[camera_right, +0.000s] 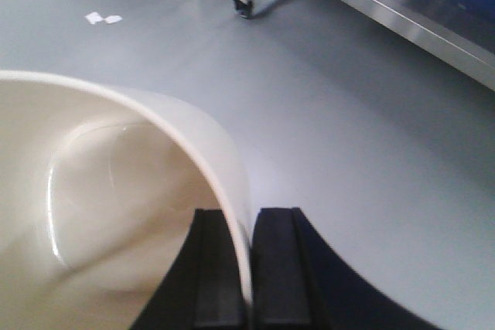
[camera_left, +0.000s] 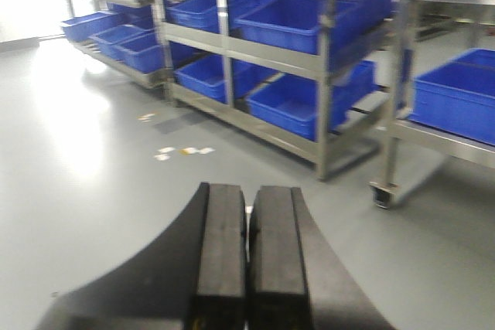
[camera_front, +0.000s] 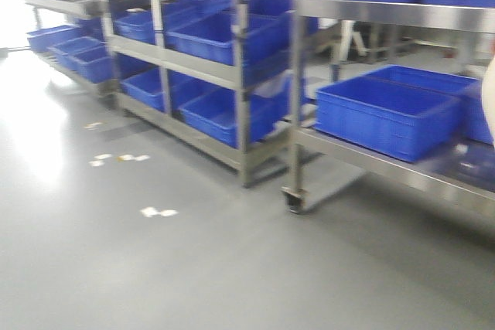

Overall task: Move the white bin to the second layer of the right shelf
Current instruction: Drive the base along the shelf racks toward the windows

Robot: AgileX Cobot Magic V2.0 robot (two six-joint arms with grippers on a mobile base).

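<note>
The white bin [camera_right: 116, 191] fills the lower left of the right wrist view, a glossy cream tub with its hollow inside facing the camera. My right gripper [camera_right: 248, 216] is shut on its rim, with one finger inside the wall and the other outside. It hangs over grey floor. In the left wrist view my left gripper [camera_left: 249, 189] is shut, pads together with nothing between them, also above the floor. The right shelf second layer is in view.
Steel racks [camera_front: 241, 75] loaded with blue crates [camera_front: 224, 36] run along the left and middle. A wheeled steel cart [camera_front: 371, 156] on the right carries a blue crate [camera_front: 387, 117]; its caster [camera_front: 294, 201] stands on the grey floor. Paper scraps [camera_front: 158, 212] lie there.
</note>
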